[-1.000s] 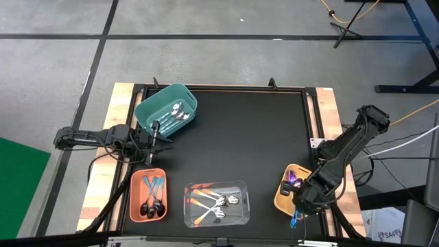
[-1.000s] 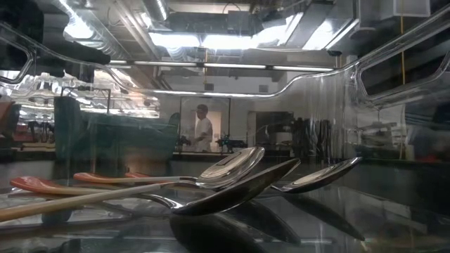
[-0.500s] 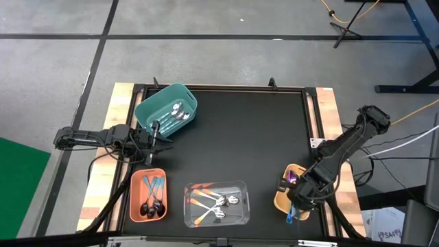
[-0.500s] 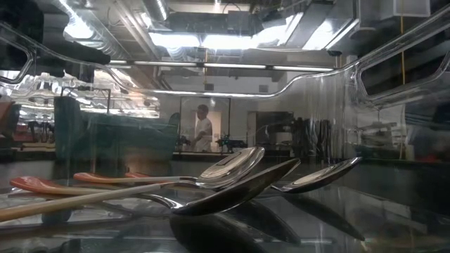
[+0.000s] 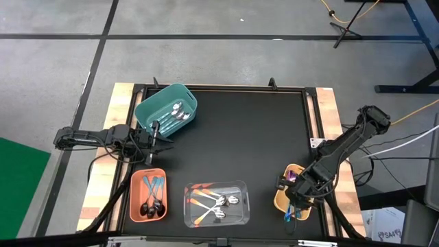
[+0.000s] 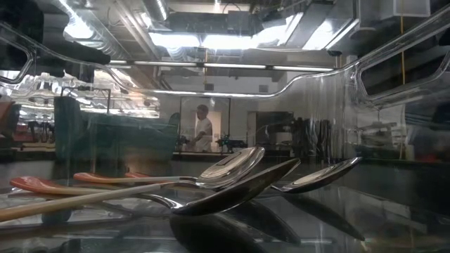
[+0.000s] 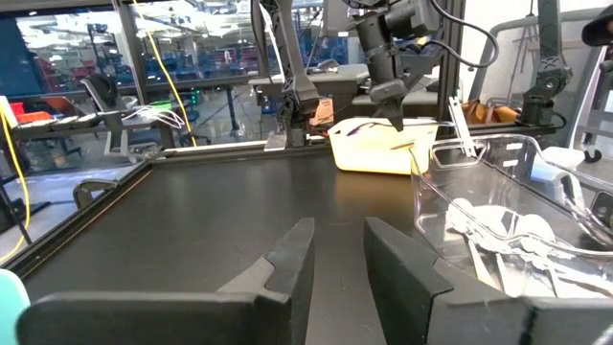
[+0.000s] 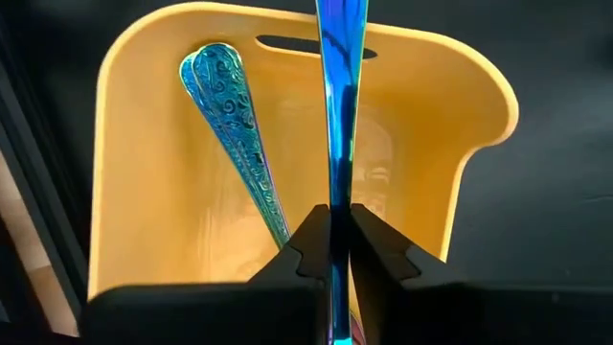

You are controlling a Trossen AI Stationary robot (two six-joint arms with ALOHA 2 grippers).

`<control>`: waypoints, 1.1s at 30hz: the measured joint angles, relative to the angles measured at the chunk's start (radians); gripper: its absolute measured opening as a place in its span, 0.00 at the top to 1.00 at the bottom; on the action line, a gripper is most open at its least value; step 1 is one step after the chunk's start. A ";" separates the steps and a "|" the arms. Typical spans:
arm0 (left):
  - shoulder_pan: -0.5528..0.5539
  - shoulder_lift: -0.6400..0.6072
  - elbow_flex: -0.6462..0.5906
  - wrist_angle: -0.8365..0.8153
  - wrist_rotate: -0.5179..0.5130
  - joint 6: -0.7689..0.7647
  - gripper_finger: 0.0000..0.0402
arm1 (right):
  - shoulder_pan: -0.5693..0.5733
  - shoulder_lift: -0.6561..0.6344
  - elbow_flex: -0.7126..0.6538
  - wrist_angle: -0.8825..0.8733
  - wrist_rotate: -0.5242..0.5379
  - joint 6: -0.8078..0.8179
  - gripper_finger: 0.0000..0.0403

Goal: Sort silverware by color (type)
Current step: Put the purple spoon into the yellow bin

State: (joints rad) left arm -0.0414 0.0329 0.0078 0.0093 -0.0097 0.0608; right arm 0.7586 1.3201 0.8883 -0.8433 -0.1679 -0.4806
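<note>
I've got R gripper (image 8: 335, 251) pinching a teal spoon (image 8: 337, 105) over yellow bin (image 5: 281, 199), 5 o'clock, to drop in; L gripper (image 7: 335, 251) empty, half open, 9 o'clock.

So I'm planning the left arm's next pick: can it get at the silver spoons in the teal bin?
Probably yes. The left gripper hangs open and empty beside the teal bin, whose top is uncovered; the silver spoons lie exposed, and the right gripper is busy far off.

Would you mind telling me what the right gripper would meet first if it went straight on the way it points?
Most likely the floor of the yellow bin. The right gripper, pinching a teal-handled spoon, points down into it. The teal handles already there lie off to one side; depth is hard to judge.
</note>
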 joint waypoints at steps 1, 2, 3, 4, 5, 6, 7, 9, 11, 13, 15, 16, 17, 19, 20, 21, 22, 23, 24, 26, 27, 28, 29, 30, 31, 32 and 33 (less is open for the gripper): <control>0.000 0.000 0.000 0.000 0.000 0.000 0.78 | 0.000 0.000 0.000 0.000 0.001 0.001 0.94; 0.000 0.000 0.000 0.000 0.000 0.000 0.78 | 0.000 0.000 0.000 0.000 0.006 0.001 0.93; 0.000 0.000 0.000 0.000 0.000 0.000 0.78 | 0.000 0.000 0.000 0.000 0.016 0.002 0.92; 0.000 0.000 0.000 0.000 0.000 0.000 0.78 | 0.000 0.000 0.000 0.000 0.024 0.002 0.92; 0.000 0.000 0.000 0.000 0.000 0.000 0.78 | 0.000 0.000 0.000 -0.001 0.030 0.002 0.91; 0.000 0.000 0.000 0.000 0.000 0.000 0.78 | 0.000 0.000 0.000 -0.004 0.033 0.003 0.91; 0.000 0.000 0.000 0.000 0.000 0.000 0.78 | 0.000 0.000 0.000 -0.009 0.034 0.003 0.90; 0.000 0.000 0.000 0.000 0.000 0.000 0.78 | 0.000 0.000 0.000 -0.022 0.035 0.003 0.88; 0.000 0.000 0.000 0.000 0.000 0.000 0.78 | 0.000 0.000 0.000 -0.027 0.035 0.003 0.86; 0.000 0.000 0.000 0.000 0.000 0.000 0.78 | 0.000 0.000 0.000 -0.027 0.035 0.003 0.85; 0.000 0.000 0.000 0.000 0.000 0.000 0.78 | 0.000 0.000 0.000 -0.027 0.033 0.003 0.84; 0.000 0.000 0.000 0.000 0.000 0.000 0.78 | 0.000 0.000 0.000 -0.027 0.032 0.002 0.84; 0.000 0.000 0.000 0.000 0.000 0.000 0.78 | 0.000 0.000 0.000 -0.026 0.032 0.001 0.84; 0.000 0.000 0.000 0.000 0.000 0.000 0.78 | 0.000 0.000 0.000 -0.026 0.038 -0.004 0.86; 0.000 0.000 0.000 0.000 0.000 0.000 0.78 | 0.000 -0.002 0.000 -0.026 0.046 -0.007 0.87; 0.000 0.000 0.000 0.000 0.000 0.000 0.78 | 0.000 -0.005 0.000 -0.026 0.049 -0.015 0.88; 0.000 0.000 0.000 0.000 0.000 0.000 0.78 | 0.000 -0.010 0.000 -0.026 0.049 -0.021 0.89; 0.000 0.000 0.000 0.000 0.000 0.000 0.78 | 0.000 -0.017 0.000 -0.026 0.049 -0.023 0.90; 0.000 0.000 0.000 0.000 0.000 0.000 0.78 | 0.000 -0.023 0.000 -0.026 0.049 -0.023 0.91; 0.000 0.000 0.000 0.000 0.000 0.000 0.78 | 0.000 -0.038 0.000 -0.025 0.050 -0.024 0.95; 0.000 0.000 0.000 0.000 0.000 0.000 0.78 | 0.000 -0.045 0.000 -0.024 0.052 -0.025 0.97; 0.000 0.000 0.000 0.000 0.000 0.000 0.78 | 0.000 -0.055 0.000 -0.023 0.052 -0.025 0.98; 0.000 0.000 0.000 0.000 0.000 0.000 0.78 | 0.000 -0.066 0.000 -0.023 0.052 -0.025 0.99; 0.000 0.000 0.000 0.000 0.000 0.000 0.78 | 0.000 -0.078 0.000 -0.023 0.052 -0.024 0.99; 0.000 0.000 0.000 0.000 0.000 0.000 0.78 | 0.000 -0.091 0.000 -0.022 0.052 -0.022 0.99; 0.000 0.000 0.000 0.000 0.000 0.000 0.78 | 0.000 -0.104 0.000 -0.021 0.053 -0.019 0.99; 0.000 0.000 0.000 0.000 0.000 0.000 0.78 | 0.000 -0.119 0.000 -0.020 0.058 -0.017 0.98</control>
State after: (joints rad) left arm -0.0415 0.0327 0.0081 0.0095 -0.0097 0.0608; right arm 0.7586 1.2016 0.8883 -0.8635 -0.1095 -0.4980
